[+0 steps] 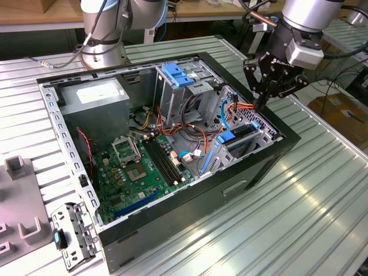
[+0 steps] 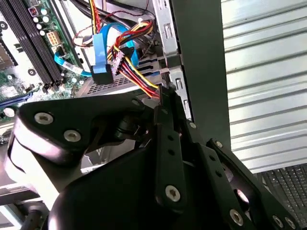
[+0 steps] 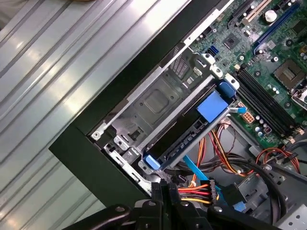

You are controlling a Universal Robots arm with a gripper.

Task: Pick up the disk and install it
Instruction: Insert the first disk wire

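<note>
The disk [image 1: 240,137] sits in the metal drive bay [image 1: 261,133] at the corner of the open computer case on the exterior view's right, with its blue side rails showing. In the first wrist view the disk [image 3: 188,139] lies as a dark slab between two blue rail ends inside the bay [image 3: 153,103]. My gripper [image 1: 260,104] hangs just above the case's edge beside the bay, by the red, yellow and orange cable bundle [image 3: 196,188]. Its black fingers [image 3: 163,191] are nearly shut, with the cable bundle pinched between them, and in the second wrist view the gripper [image 2: 165,96] points at the cables.
The black case [image 1: 172,230] lies open on a ribbed metal table [image 1: 299,207], with a green motherboard [image 1: 141,167], a grey power-supply box [image 1: 95,95] and a tall cage with a blue top [image 1: 175,75] inside. A loose bracket [image 1: 72,236] lies at the exterior view's left.
</note>
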